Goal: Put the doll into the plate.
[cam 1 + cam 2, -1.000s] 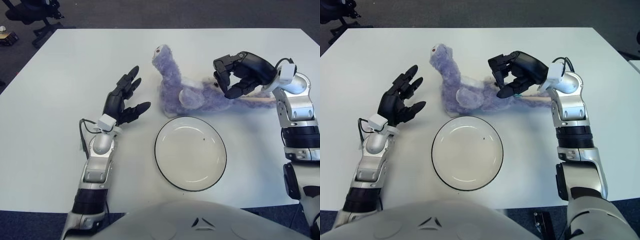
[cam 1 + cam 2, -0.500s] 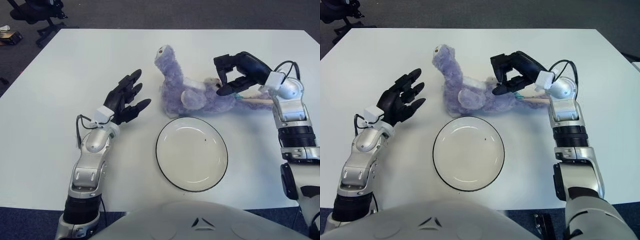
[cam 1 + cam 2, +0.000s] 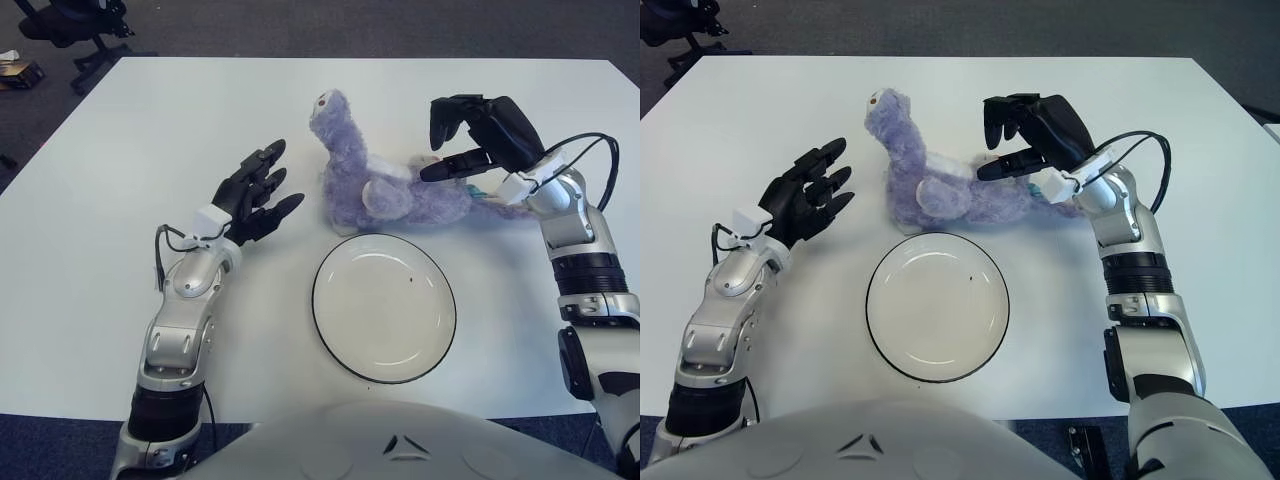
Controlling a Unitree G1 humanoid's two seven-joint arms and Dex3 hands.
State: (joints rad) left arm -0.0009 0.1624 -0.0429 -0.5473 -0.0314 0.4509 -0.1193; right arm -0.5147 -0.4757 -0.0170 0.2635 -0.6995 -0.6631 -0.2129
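Purple and fuzzy, the doll (image 3: pixel 385 185) lies on the white desk (image 3: pixel 100 200) just behind the empty plate (image 3: pixel 384 307), with the right hand (image 3: pixel 478 140) nearly closed above its right end, gripping nothing, and the left hand (image 3: pixel 250 196) open, fingers splayed, left of it.

A white worktop (image 3: pixel 120 130) fills the view; beyond its far-left corner stands an office chair (image 3: pixel 75 25) (black).
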